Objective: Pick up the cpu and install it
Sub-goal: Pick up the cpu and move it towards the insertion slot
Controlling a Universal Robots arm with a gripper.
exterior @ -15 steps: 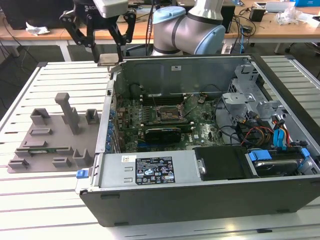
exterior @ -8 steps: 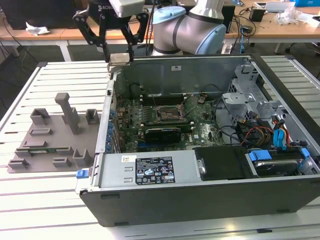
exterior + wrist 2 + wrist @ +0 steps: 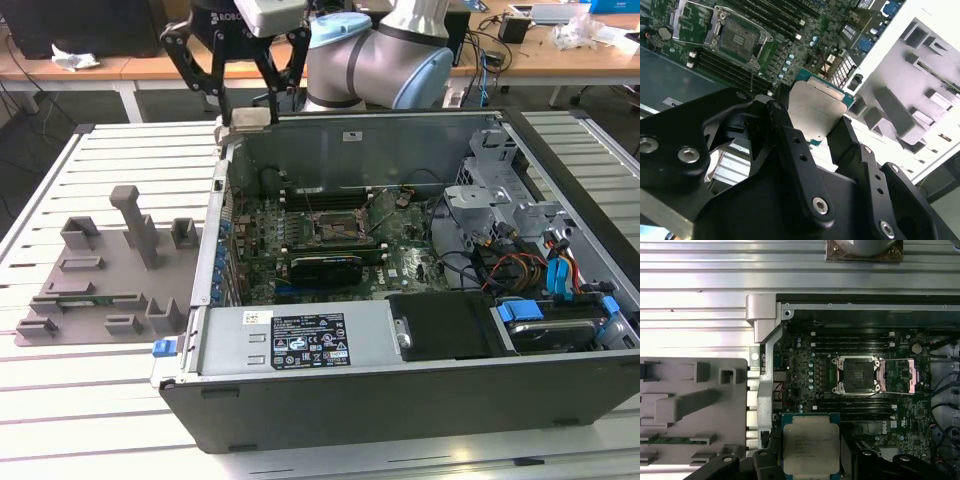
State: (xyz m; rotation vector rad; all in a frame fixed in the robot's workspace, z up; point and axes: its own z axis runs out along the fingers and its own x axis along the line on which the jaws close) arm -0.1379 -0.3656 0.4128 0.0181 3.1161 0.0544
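We have the cpu (image 3: 811,447) picked up, our end effector (image 3: 248,110) clamped on its edges high on the exterior view's left over the case (image 3: 420,395) corner, but the open socket (image 3: 856,374) sits empty, so putting it in is left

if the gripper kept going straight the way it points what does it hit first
Likely the motherboard beside the open socket, not in it; the held cpu hangs near the case wall. Depth unclear.
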